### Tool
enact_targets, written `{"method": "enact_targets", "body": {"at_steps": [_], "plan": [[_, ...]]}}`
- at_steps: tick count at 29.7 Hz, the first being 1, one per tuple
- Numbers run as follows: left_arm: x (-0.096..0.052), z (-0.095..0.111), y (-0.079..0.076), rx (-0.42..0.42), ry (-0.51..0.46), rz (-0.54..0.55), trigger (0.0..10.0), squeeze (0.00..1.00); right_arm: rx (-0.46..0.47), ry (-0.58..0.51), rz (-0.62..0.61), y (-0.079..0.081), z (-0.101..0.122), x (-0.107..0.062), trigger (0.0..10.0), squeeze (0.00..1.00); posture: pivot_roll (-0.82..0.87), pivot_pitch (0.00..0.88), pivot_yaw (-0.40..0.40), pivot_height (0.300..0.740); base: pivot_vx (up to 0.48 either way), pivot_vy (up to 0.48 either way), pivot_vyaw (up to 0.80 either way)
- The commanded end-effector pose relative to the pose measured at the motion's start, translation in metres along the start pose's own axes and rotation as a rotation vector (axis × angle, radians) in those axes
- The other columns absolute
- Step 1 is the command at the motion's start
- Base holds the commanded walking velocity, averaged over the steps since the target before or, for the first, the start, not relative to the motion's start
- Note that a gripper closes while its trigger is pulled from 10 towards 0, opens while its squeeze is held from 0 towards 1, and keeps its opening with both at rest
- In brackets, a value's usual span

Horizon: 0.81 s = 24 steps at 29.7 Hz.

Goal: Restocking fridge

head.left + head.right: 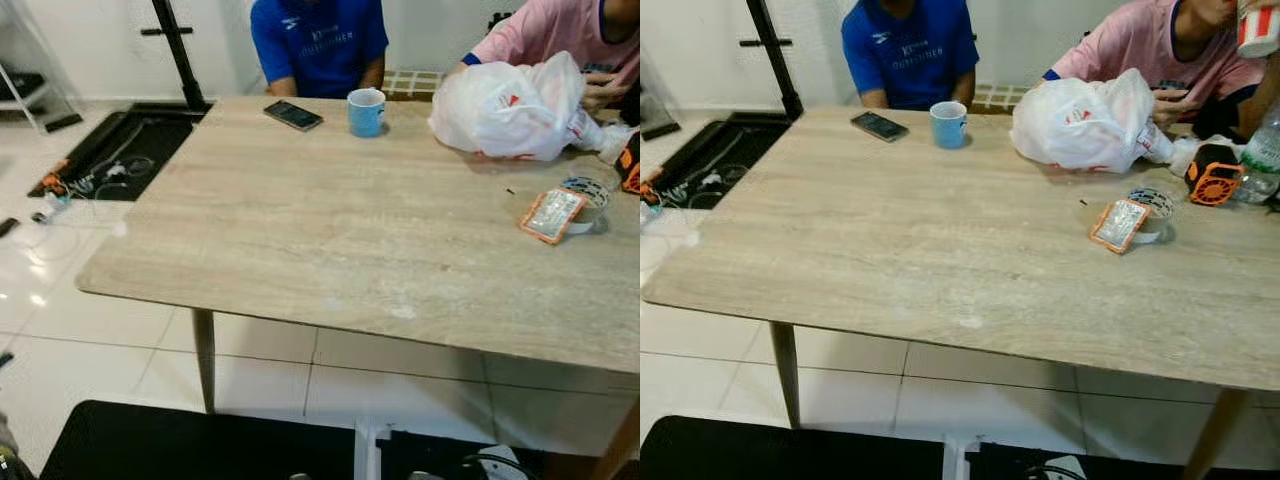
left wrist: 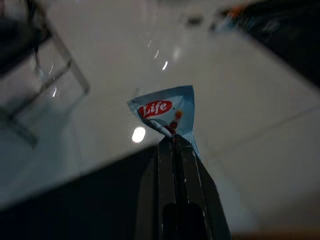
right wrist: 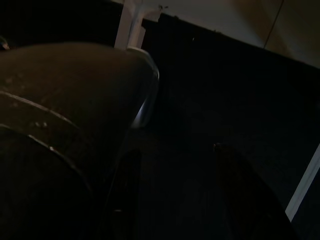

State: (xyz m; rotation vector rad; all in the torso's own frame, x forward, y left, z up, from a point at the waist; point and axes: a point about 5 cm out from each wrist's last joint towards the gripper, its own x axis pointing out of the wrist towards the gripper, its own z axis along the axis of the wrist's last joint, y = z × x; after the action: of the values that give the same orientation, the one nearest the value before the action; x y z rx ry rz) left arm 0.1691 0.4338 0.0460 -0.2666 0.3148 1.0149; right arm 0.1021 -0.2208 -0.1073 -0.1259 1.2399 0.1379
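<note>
the left gripper (image 2: 172,142) has its jaws pinched on a life sachet (image 2: 165,112), mid-carry, needing the fridge found next; right jaws unclear.

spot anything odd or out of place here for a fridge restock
Yes: the left gripper is shut on a small blue "Life" sachet, hanging over the white tiled floor. The wooden table holds a white plastic bag; nothing looks spilled.

left end effector (image 2: 175,142) pinched closed, right end effector (image 3: 175,195) fingers apart
</note>
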Motion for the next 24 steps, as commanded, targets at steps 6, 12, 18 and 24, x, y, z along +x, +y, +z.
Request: {"method": "enact_targets", "body": {"at_steps": [6,12,18,24], "plan": [[-0.025,-0.075,0.012,0.025,0.250,0.043,10.0,0.00,-0.003,-0.008,0.018,0.004,0.002,0.001,10.0,0.00,-0.07,0.013,0.077,0.740,0.000,0.000,0.00],[-0.048,-0.120,0.014,0.061,0.395,0.013,10.0,0.00,-0.013,-0.003,0.012,0.001,0.001,0.000,10.0,0.00,-0.07,0.010,0.070,0.740,0.000,0.000,0.00],[-0.071,-0.154,0.010,0.092,0.512,-0.024,10.0,0.00,-0.031,0.004,0.009,0.000,0.001,0.000,10.0,0.00,-0.06,0.008,0.062,0.740,0.000,0.000,0.00],[-0.099,-0.189,0.001,0.179,0.657,-0.119,10.0,0.00,-0.054,0.015,-0.004,-0.001,0.003,0.000,10.0,0.00,-0.06,0.000,0.055,0.740,0.000,0.000,0.00]]}}
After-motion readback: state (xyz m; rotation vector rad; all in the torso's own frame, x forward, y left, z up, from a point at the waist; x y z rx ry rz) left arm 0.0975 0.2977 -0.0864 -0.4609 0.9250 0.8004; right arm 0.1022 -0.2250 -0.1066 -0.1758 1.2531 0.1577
